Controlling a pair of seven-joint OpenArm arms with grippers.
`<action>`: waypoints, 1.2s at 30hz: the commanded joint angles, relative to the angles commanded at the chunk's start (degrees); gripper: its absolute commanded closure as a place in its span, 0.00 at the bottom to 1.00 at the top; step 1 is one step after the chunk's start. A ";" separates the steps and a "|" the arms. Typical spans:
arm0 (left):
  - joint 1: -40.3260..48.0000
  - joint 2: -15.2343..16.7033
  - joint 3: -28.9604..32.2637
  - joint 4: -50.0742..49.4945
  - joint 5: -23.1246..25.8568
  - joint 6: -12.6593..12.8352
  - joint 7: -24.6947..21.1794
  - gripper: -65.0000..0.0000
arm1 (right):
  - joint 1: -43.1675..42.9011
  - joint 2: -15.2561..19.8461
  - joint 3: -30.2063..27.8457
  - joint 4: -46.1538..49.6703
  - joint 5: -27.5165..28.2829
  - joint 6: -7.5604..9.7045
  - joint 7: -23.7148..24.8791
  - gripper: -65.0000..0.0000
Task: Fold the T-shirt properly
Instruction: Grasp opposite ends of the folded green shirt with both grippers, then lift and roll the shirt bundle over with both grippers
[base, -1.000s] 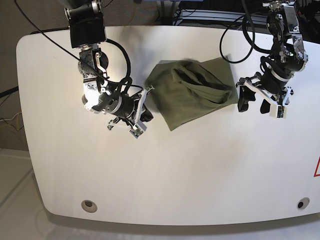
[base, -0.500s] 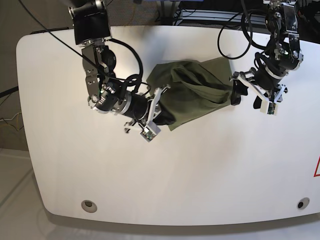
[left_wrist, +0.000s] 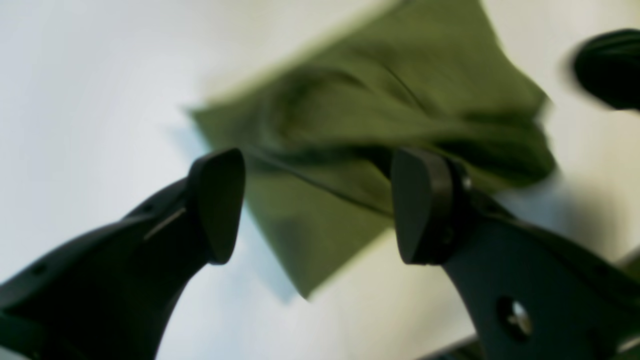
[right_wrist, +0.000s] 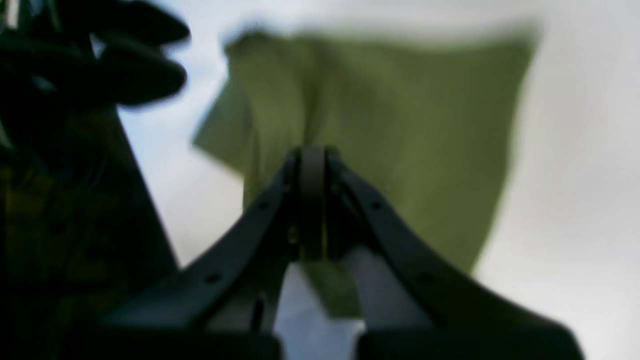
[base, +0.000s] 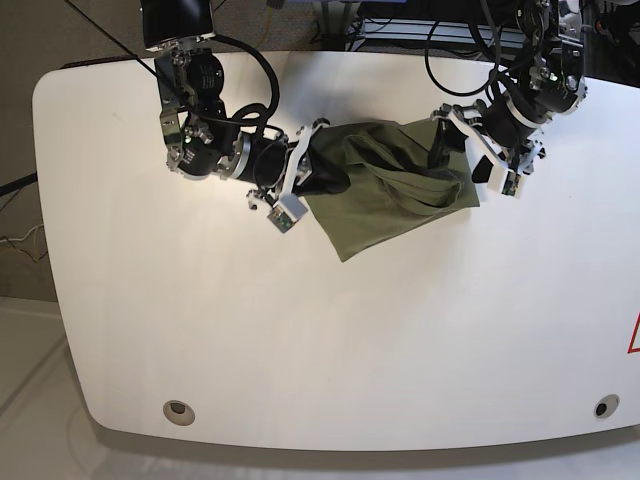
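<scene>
The olive-green T-shirt (base: 385, 195) lies bunched and partly folded on the white table (base: 300, 340), one corner pointing toward the front. My right gripper (base: 328, 174) sits at the shirt's left edge. In the right wrist view its fingertips (right_wrist: 312, 167) are pressed together with the green T-shirt (right_wrist: 400, 130) below them, so it is shut on nothing. My left gripper (base: 458, 160) hovers over the shirt's right end. The left wrist view shows its fingers (left_wrist: 217, 205) spread wide, holding nothing, with the T-shirt (left_wrist: 380, 105) beyond them. Both wrist views are blurred.
Black cables (base: 460, 40) and equipment run along the table's back edge. Two round holes (base: 178, 409) sit near the front corners. A red mark (base: 634, 335) shows at the right edge.
The right gripper moved from the shirt's lower left edge up to its left side and stayed shut. The left gripper moved up and left, over the shirt's right end.
</scene>
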 joint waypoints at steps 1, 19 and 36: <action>-0.02 0.16 -0.06 -0.12 0.02 -0.06 0.02 0.33 | 0.59 -0.08 -0.28 -0.64 0.01 0.01 -0.03 1.00; -0.64 0.59 -2.41 -0.84 -0.54 0.11 -0.19 0.34 | 17.60 -6.28 -18.04 -10.90 -23.08 2.23 2.02 0.97; -0.63 -0.31 -7.15 -6.26 -4.68 -0.34 -1.75 0.32 | 15.49 -8.91 -10.59 -28.04 -33.66 2.23 18.97 0.99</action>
